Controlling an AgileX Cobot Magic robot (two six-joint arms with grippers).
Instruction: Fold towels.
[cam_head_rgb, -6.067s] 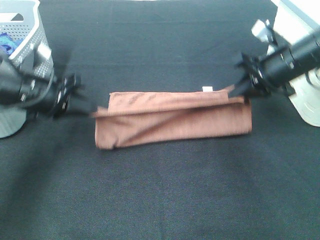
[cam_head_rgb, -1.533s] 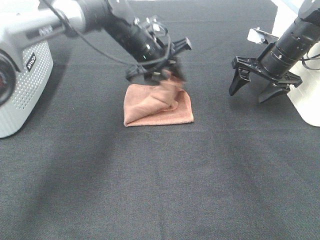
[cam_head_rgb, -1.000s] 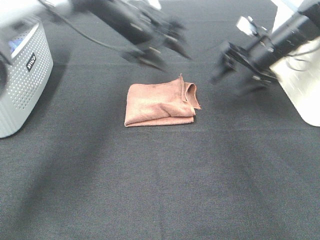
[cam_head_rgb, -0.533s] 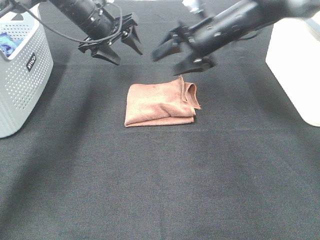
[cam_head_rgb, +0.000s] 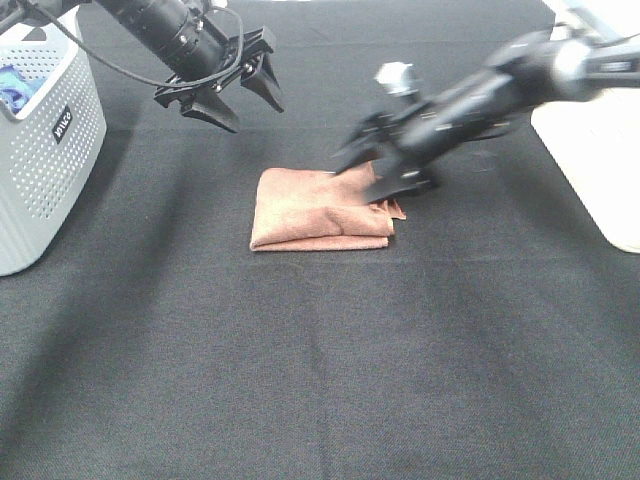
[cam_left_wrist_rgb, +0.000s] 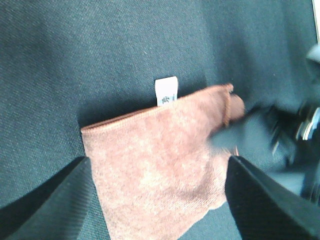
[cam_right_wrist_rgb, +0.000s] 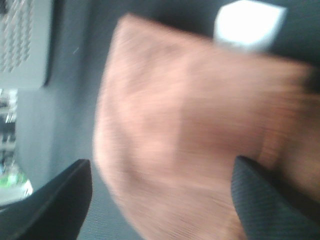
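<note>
Reddish-brown microfibre, the towel (cam_head_rgb: 310, 210) lies folded into a thick pad in the middle of the black cloth (cam_head_rgb: 300, 360). I judge it light, limp and grippy, with loose flaps at its right edge, so I would pinch there through every layer. My right gripper (cam_head_rgb: 378, 178) is spread wide over that edge, holding nothing; blur hides any contact. My left gripper (cam_head_rgb: 248, 108) hangs spread and empty, behind the towel.
</note>
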